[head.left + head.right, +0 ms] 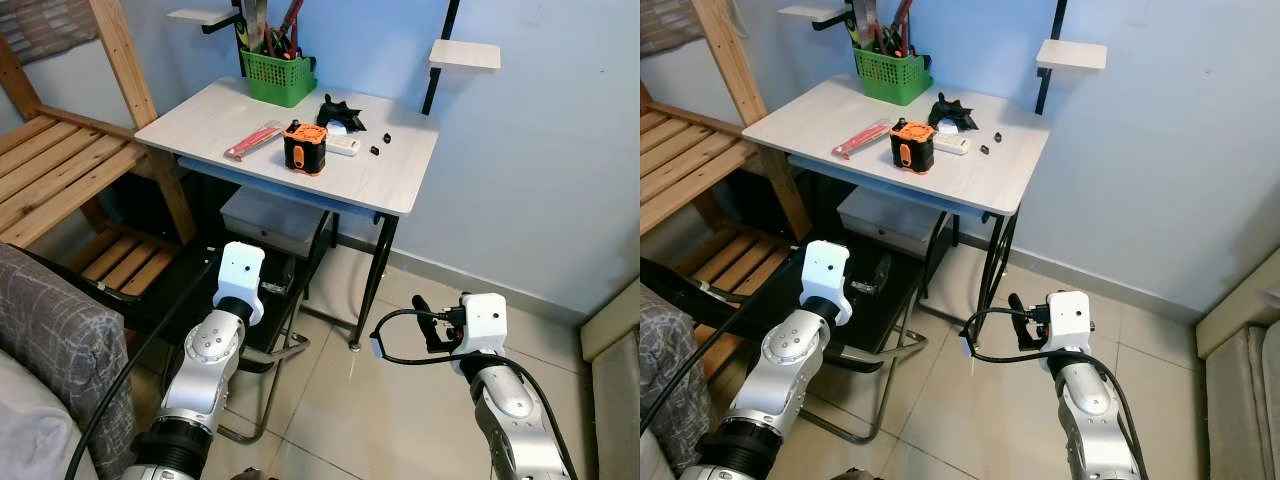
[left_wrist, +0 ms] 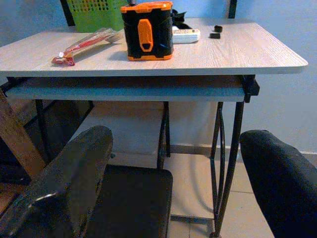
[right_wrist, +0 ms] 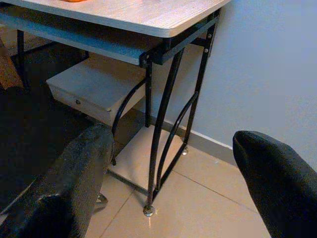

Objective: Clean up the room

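Desk (image 1: 400, 180) clutter sits ahead of both grippers, none of it touched. Left gripper (image 2: 173, 188) hangs above desk height in front of the desk with its fingers spread wide, pinching nothing; straight past them, on the top, stands the orange-and-black tool box (image 2: 147, 29), with a red packet (image 2: 84, 44) off to one side of it and a white remote (image 2: 185, 35) behind it. Farther back there's a green basket (image 1: 277, 75) stuffed with tools and a black crumpled thing (image 1: 338, 110). Right gripper (image 3: 173, 188) is also spread and empty, high above the tiled floor (image 1: 400, 400), facing the desk's black leg (image 3: 161, 124) and a pale drawer box (image 3: 94, 87) under the top.
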Tool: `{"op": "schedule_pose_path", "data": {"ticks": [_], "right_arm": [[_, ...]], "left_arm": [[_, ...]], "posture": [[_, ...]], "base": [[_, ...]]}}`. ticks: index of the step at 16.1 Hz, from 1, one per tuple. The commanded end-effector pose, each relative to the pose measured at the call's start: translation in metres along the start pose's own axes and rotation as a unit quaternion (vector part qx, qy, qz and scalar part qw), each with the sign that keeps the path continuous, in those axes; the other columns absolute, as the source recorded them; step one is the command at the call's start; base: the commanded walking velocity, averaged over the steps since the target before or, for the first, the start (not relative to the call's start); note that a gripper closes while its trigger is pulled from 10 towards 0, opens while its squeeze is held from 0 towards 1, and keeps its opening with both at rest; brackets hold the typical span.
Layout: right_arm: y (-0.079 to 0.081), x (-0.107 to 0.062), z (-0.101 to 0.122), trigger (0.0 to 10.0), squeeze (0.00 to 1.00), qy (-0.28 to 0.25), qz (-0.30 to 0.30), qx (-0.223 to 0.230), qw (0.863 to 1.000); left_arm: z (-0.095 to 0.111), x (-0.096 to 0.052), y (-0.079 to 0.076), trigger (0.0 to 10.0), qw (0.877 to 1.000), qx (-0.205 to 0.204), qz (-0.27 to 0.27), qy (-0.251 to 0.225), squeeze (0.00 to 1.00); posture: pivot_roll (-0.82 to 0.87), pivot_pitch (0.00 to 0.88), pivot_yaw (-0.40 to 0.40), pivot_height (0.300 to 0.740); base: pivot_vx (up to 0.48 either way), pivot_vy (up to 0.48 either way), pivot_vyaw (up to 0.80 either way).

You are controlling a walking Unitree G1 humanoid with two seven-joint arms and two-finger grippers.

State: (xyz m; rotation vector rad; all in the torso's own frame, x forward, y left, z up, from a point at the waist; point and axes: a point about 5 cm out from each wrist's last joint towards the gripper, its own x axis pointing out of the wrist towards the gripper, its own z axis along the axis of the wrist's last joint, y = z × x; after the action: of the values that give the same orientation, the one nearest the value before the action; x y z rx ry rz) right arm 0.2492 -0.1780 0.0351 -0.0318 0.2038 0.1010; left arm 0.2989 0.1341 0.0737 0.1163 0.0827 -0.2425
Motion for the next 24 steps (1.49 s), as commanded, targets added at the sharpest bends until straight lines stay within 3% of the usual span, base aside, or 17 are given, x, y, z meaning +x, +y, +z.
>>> {"op": "schedule_pose_path", "data": {"ticks": [1, 3, 4, 7, 9, 15, 17, 19, 22, 24], "right_arm": [[0.015, 0.034, 0.050, 10.0, 0.00, -0.034, -0.043, 0.025, 0.998], [0.015, 0.034, 0.050, 10.0, 0.00, -0.034, -0.043, 0.025, 0.998], [0.008, 0.032, 0.048, 10.0, 0.00, -0.032, -0.057, 0.061, 0.996], [0.008, 0.032, 0.051, 10.0, 0.00, -0.046, -0.053, 0.073, 0.995], [0.011, 0.032, 0.054, 10.0, 0.00, -0.040, -0.045, 0.053, 0.997], [0.005, 0.028, 0.048, 10.0, 0.00, -0.029, -0.053, 0.048, 0.997], [0.001, 0.024, 0.047, 10.0, 0.00, -0.044, -0.067, 0.029, 0.996], [-0.006, 0.022, 0.048, 10.0, 0.00, -0.050, -0.091, 0.050, 0.993], [-0.012, 0.021, 0.051, 10.0, 0.00, -0.055, -0.090, 0.039, 0.994], [-0.004, 0.018, 0.045, 10.0, 0.00, -0.048, -0.083, 0.045, 0.994]], "left_arm": [[0.034, 0.027, 0.005, 10.0, 0.998, -0.049, -0.015, -0.031, 0.00], [0.034, 0.027, 0.005, 10.0, 0.998, -0.049, -0.015, -0.031, 0.00], [0.029, 0.029, 0.001, 10.0, 0.999, -0.045, -0.024, -0.018, 0.00], [0.025, 0.027, 0.000, 10.0, 0.998, -0.053, -0.024, -0.015, 0.00], [0.027, 0.028, 0.000, 10.0, 0.998, -0.054, -0.036, -0.018, 0.00], [0.029, 0.030, -0.009, 10.0, 0.997, -0.050, -0.058, -0.025, 0.00], [0.028, 0.030, -0.011, 10.0, 0.996, -0.055, -0.066, -0.023, 0.00], [0.026, 0.029, -0.005, 10.0, 0.996, -0.045, -0.068, -0.019, 0.00], [0.025, 0.035, 0.000, 10.0, 0.996, -0.044, -0.074, -0.010, 0.00], [0.029, 0.037, 0.000, 10.0, 0.996, -0.032, -0.078, -0.019, 0.00]], "posture": [[0.08, 0.000, 0.002, 0.740], [0.08, 0.000, 0.002, 0.740], [0.06, 0.000, 0.006, 0.740], [0.07, 0.000, -0.002, 0.740], [0.07, 0.000, -0.001, 0.740], [0.05, 0.000, 0.003, 0.740], [0.05, 0.000, 0.009, 0.740], [0.05, 0.000, 0.014, 0.740], [0.04, 0.000, 0.015, 0.740], [0.03, 0.000, 0.013, 0.740]], "base": [[0.000, 0.000, 0.00], [0.000, 0.000, 0.00], [0.000, 0.000, 0.00], [0.000, 0.000, 0.00], [0.000, -0.178, 0.00], [0.000, -0.444, -0.63], [0.000, 0.000, -0.58], [0.000, 0.000, -0.59], [0.000, 0.297, -0.59], [0.000, 0.480, -0.62]]}}
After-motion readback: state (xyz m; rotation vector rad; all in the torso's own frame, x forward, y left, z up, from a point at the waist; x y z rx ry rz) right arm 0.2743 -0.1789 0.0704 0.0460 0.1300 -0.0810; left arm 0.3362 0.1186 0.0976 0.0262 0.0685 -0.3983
